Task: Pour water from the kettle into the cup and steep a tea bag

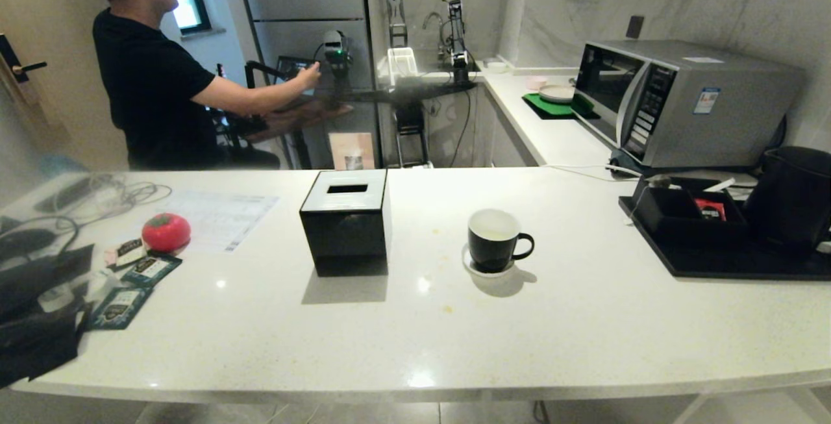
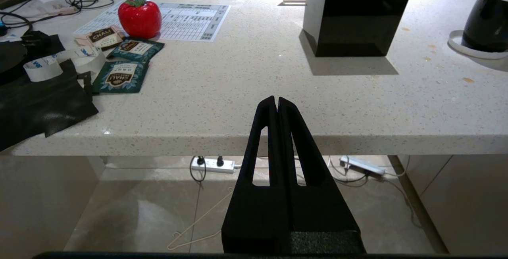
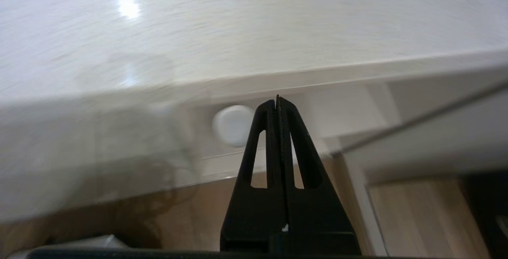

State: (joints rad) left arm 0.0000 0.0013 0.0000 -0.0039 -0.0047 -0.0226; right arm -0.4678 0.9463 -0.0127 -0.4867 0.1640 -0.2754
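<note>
The black cup (image 1: 493,242) with its white inside stands on a small white saucer (image 1: 469,264) in the middle of the pale counter (image 1: 552,326). It also shows at the edge of the left wrist view, cup (image 2: 486,25). The matte black kettle (image 1: 795,193) sits at the far right on a black tray (image 1: 733,261). I cannot make out water or a tea bag. Neither arm is in the head view. My left gripper (image 2: 276,99) is shut and empty, low in front of the counter's near edge. My right gripper (image 3: 278,99) is shut and empty, just below a counter edge in a blurred view.
A black cube box (image 1: 346,223) with a slot stands left of the cup. Teal sachets (image 1: 149,269), a red tomato-shaped thing (image 1: 166,231), paper and cables lie at the left end. A microwave (image 1: 675,99) stands behind the tray. A person (image 1: 152,67) works at back left.
</note>
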